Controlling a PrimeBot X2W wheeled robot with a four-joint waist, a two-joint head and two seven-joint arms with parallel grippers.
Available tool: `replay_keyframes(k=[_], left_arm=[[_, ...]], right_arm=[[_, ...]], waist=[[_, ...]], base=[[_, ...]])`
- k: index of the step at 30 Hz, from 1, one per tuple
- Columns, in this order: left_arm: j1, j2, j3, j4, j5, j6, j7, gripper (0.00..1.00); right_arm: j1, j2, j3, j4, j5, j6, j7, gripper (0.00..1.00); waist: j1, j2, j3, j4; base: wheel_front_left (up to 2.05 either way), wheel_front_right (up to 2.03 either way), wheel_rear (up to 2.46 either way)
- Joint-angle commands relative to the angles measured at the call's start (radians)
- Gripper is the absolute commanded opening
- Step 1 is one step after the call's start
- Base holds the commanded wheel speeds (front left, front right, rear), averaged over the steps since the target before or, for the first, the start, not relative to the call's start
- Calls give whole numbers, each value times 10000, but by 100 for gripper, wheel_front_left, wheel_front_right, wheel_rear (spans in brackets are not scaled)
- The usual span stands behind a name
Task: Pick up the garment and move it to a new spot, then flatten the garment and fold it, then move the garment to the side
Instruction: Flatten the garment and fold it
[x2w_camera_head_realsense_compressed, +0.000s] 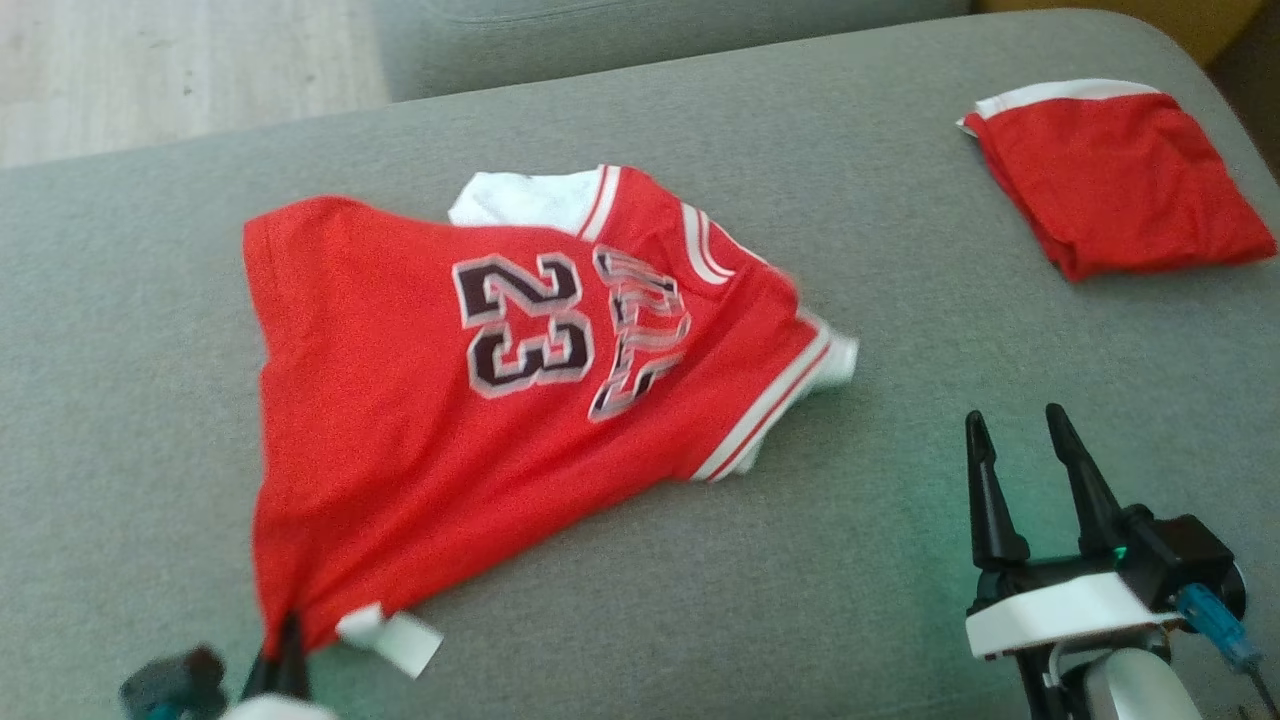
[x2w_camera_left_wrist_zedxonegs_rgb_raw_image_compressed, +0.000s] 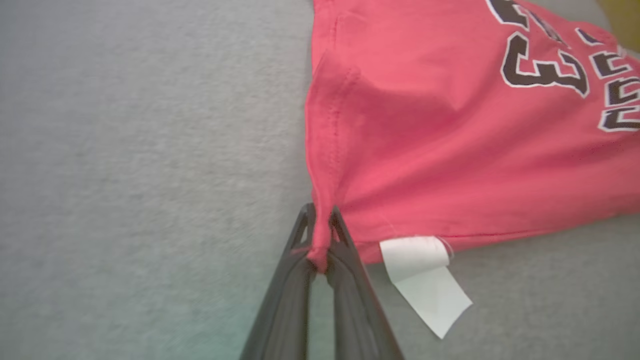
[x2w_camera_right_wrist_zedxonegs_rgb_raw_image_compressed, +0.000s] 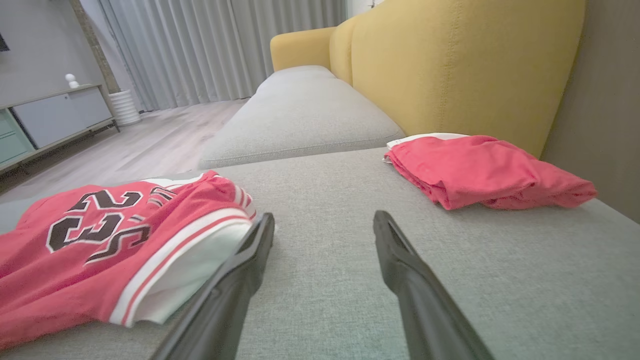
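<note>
The garment (x2w_camera_head_realsense_compressed: 420, 400), a red jersey with the number 23 and white-striped trim, lies spread on the grey sofa seat (x2w_camera_head_realsense_compressed: 820, 560). Its near corner is pulled to a point at the bottom left, where my left gripper (x2w_camera_head_realsense_compressed: 285, 640) is shut on it. In the left wrist view the two dark fingers pinch a fold of the red hem of the garment (x2w_camera_left_wrist_zedxonegs_rgb_raw_image_compressed: 450, 150), the gripper (x2w_camera_left_wrist_zedxonegs_rgb_raw_image_compressed: 320, 220) closed, beside a white label (x2w_camera_left_wrist_zedxonegs_rgb_raw_image_compressed: 425, 280). My right gripper (x2w_camera_head_realsense_compressed: 1020, 425) stands open at the lower right, fingers apart, to the right of the jersey's sleeve. The right wrist view shows the open gripper (x2w_camera_right_wrist_zedxonegs_rgb_raw_image_compressed: 322, 230) just right of the garment (x2w_camera_right_wrist_zedxonegs_rgb_raw_image_compressed: 100, 250).
A second red garment (x2w_camera_head_realsense_compressed: 1110, 170), folded, with a white band, lies at the far right of the seat, also seen as a folded pile (x2w_camera_right_wrist_zedxonegs_rgb_raw_image_compressed: 480, 170) before the yellow backrest (x2w_camera_right_wrist_zedxonegs_rgb_raw_image_compressed: 450, 65). Wooden floor (x2w_camera_head_realsense_compressed: 150, 70) lies beyond the seat's far left edge.
</note>
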Motion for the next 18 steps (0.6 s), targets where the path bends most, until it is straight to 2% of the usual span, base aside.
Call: replay_keyframes(k=[1,3,4,5,6,9,10,14,16,18], left_arm=[[169,371,576,-498,-99,211,-123,0],[454,476,786,-716,-174,406,-184,0],[561,493,845,-805,-196,480,-212,18],[655,485,877,-896,-228,530,-227,76],[723,490,896,-986,-217,596,-250,100],[702,712,914,-1432,321,1099,-460,100],[702,712,914,-1432,321,1099,-460,100],[249,1063,680,-2725,1212,1749,-370,100],[-221,1178,330,-3367,1629,1816,-106,100],[-917,1083,-220,-3687,1949,1597,240,100]], right_arm=[[-49,-50,274,-288,32,75,-111,100],[-49,-50,302,-271,45,75,-111,100],[-52,-50,317,-260,49,75,-111,100],[-54,-50,331,-253,57,75,-111,100],[-55,-50,350,-246,61,75,-111,100],[-76,-50,423,-234,52,75,-111,100],[-76,-50,423,-234,52,75,-111,100],[-79,-50,452,-228,3,75,-111,100],[-98,-50,503,-226,3,75,-111,100],[-141,-50,553,-243,16,75,-111,100]], waist=[[0,0,-37,143],[0,0,-79,213],[0,0,-103,232],[0,0,-123,242],[0,0,-146,241],[0,0,-199,153],[0,0,-199,153],[0,0,-226,-102],[0,0,-210,-286],[0,0,-137,-473]], base=[[0,0,0],[0,0,0],[0,0,0],[0,0,0],[0,0,0],[0,0,0],[0,0,0],[0,0,0],[0,0,0],[0,0,0]])
